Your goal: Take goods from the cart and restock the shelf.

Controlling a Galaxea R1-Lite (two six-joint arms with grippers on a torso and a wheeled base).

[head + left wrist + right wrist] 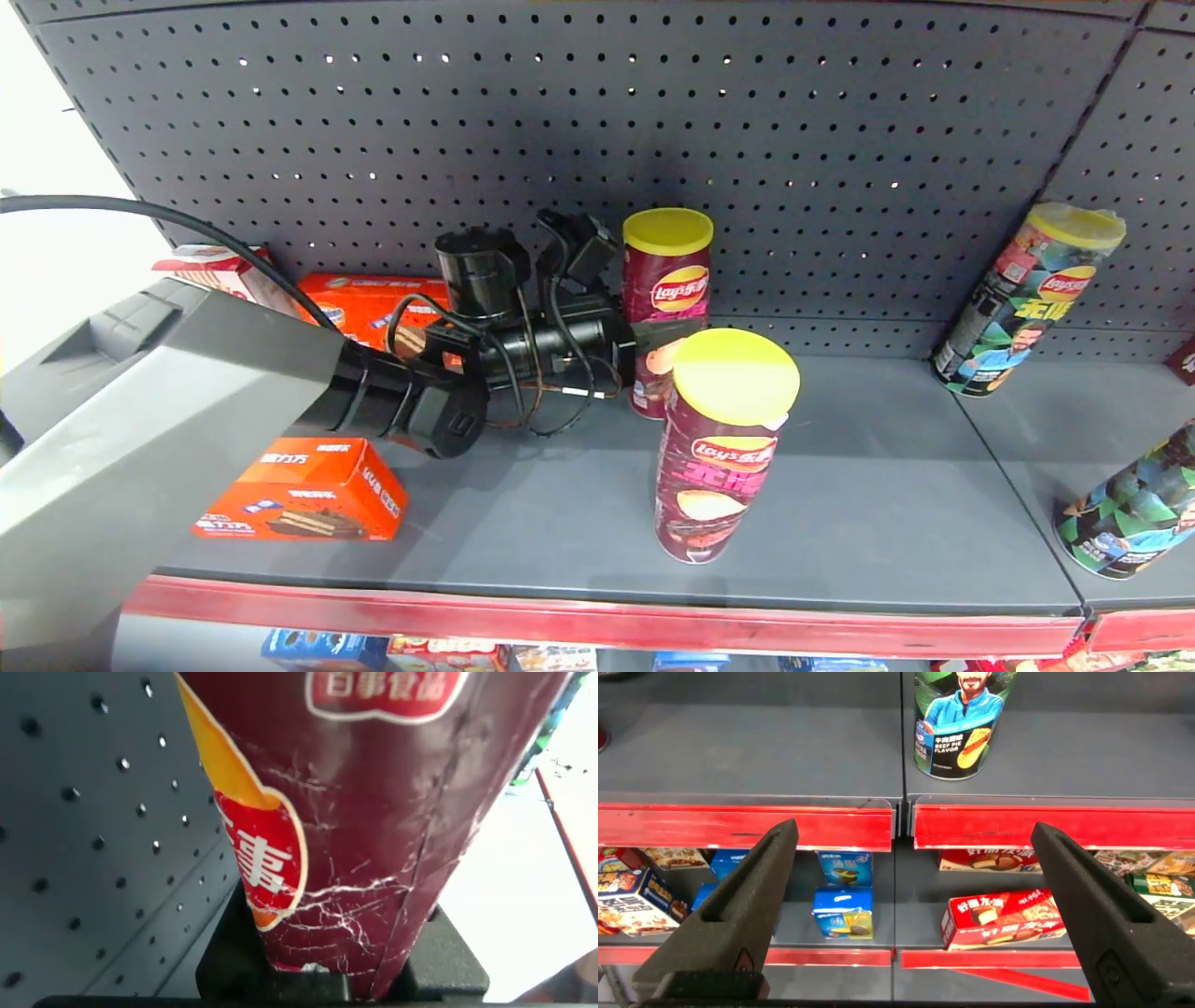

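At rear of grey metal shelf [887, 485], left gripper [658, 334] pinches upright maroon cardboard chip can [667, 271] with yellow lid; right gripper [915, 829] jaws spread wide

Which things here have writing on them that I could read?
Front chip can: round logo and large letters, clear.
Back chip can: same logo, clear.
Green can: short white flavour line, clear.
Orange box: white letters, clear.
Boxes on the lower shelf: large white letters on the red one, clear.
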